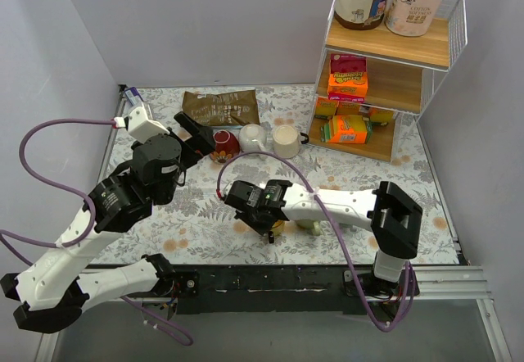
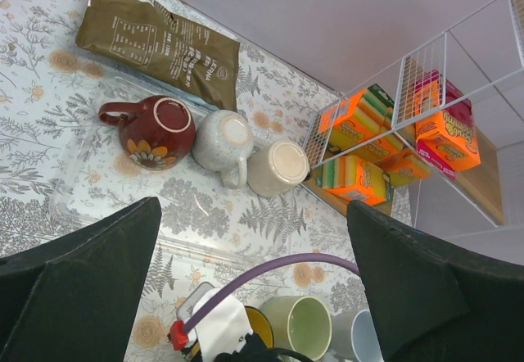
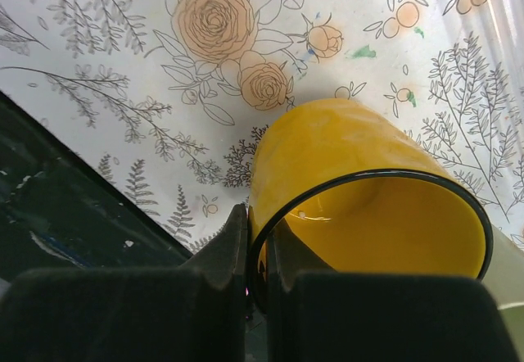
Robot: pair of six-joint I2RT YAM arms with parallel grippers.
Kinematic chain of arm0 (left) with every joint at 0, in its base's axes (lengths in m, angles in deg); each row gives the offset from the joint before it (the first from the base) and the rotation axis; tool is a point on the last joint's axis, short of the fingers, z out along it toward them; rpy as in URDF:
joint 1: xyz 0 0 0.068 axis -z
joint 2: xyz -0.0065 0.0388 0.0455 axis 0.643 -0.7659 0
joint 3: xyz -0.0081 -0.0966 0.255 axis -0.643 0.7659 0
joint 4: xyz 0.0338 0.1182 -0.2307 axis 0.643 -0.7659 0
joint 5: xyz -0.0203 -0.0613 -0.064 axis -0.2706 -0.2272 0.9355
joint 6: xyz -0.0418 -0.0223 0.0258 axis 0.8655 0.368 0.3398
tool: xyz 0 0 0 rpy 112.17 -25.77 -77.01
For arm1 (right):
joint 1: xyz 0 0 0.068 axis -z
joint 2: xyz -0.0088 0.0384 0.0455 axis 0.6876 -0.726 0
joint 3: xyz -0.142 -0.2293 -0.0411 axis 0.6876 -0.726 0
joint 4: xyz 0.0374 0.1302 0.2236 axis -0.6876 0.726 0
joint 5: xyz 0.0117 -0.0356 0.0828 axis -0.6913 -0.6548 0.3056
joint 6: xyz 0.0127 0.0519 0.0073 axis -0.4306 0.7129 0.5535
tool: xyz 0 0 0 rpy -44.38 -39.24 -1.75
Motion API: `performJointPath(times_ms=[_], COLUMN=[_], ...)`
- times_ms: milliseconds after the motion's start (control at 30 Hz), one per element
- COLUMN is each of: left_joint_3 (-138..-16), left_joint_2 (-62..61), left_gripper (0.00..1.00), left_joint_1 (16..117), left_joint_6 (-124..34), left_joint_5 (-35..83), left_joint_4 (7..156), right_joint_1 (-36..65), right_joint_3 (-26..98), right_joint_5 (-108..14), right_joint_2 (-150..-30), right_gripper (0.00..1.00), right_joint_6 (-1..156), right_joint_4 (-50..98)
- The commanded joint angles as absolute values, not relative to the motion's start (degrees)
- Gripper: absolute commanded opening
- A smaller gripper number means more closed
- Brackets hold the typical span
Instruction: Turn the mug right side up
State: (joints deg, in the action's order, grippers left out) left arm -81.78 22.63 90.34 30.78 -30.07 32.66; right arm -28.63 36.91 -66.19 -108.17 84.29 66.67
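Note:
A yellow mug (image 3: 352, 149) stands upright near the table's front edge, its opening facing the right wrist camera. My right gripper (image 3: 258, 231) is shut on its rim, one finger inside and one outside the wall. In the top view the right gripper (image 1: 266, 229) covers most of the mug (image 1: 277, 229). My left gripper (image 2: 254, 210) is open and empty, held above the table at the back left (image 1: 196, 137), over a clear tray (image 2: 82, 190). The yellow mug also shows below it in the left wrist view (image 2: 260, 327).
A red mug (image 2: 155, 128), a white speckled mug (image 2: 223, 139) and a cream mug (image 2: 278, 168) stand upside down in a row at the back. A green mug (image 2: 307, 325) and a grey mug (image 2: 356, 337) stand beside the yellow one. A brown bag (image 1: 219, 106) and a wire shelf rack (image 1: 385, 67) stand behind.

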Motion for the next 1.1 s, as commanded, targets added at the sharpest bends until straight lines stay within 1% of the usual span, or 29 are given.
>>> performJointPath(times_ms=[0, 367, 500, 600, 667, 767, 800, 867, 900, 967, 1000, 1033, 1067], left_joint_3=[-81.21, -80.77, -80.5, -80.42, -80.42, -80.77, -80.77, -81.12, -81.73, -82.35, -82.96, -83.14, -83.4], left_joint_2=[22.36, 21.83, 21.66, 21.48, 21.39, 21.13, 20.87, 20.52, 20.17, 18.76, 18.15, 17.27, 16.74], left_gripper=[0.97, 0.98, 0.98, 0.98, 0.98, 0.98, 0.98, 0.98, 0.98, 0.98, 0.98, 0.98, 0.98], left_joint_1=[89.94, 89.94, 89.94, 89.94, 89.94, 89.94, 89.85, 89.85, 89.85, 89.59, 89.59, 89.33, 89.24], left_joint_6=[29.76, 29.24, 29.24, 29.24, 29.24, 29.24, 29.24, 29.32, 29.41, 29.5, 29.59, 29.59, 29.41], left_joint_5=[-29.41, -28.62, -28.44, -28.18, -28.18, -28.0, -27.83, -27.3, -26.43, -25.54, -24.67, -24.23, -23.7], left_joint_4=[33.24, 33.85, 34.12, 34.38, 34.38, 34.21, 34.12, 34.03, 33.86, 33.33, 33.07, 33.06, 33.15], right_joint_1=[-28.54, -28.1, -28.1, -27.84, -27.75, -27.57, -27.57, -27.57, -27.57, -27.57, -27.66, -27.57, -27.66], right_joint_3=[37.53, 35.42, 35.59, 35.42, 35.16, 35.24, 35.16, 34.89, 34.63, 34.19, 34.28, 34.45, 34.97], right_joint_5=[-68.17, -69.05, -70.8, -71.51, -71.68, -72.39, -72.04, -71.34, -70.29, -69.49, -69.14, -68.96, -68.87], right_joint_2=[-108.61, -111.42, -112.74, -113.27, -113.1, -112.92, -112.57, -111.69, -110.47, -109.24, -108.19, -107.83, -107.04], right_gripper=[0.01, 0.01, 0.08, 0.08, 0.11, 0.26, 0.37, 0.49, 0.57, 0.64, 0.78, 0.84, 0.87], right_joint_6=[81.14, 82.11, 82.64, 83.17, 83.6, 84.31, 84.48, 84.48, 84.57, 84.4, 84.4, 84.4, 84.31], right_joint_4=[64.76, 63.0, 65.1, 65.63, 65.37, 65.55, 65.37, 64.85, 63.89, 63.09, 63.0, 63.17, 63.35])
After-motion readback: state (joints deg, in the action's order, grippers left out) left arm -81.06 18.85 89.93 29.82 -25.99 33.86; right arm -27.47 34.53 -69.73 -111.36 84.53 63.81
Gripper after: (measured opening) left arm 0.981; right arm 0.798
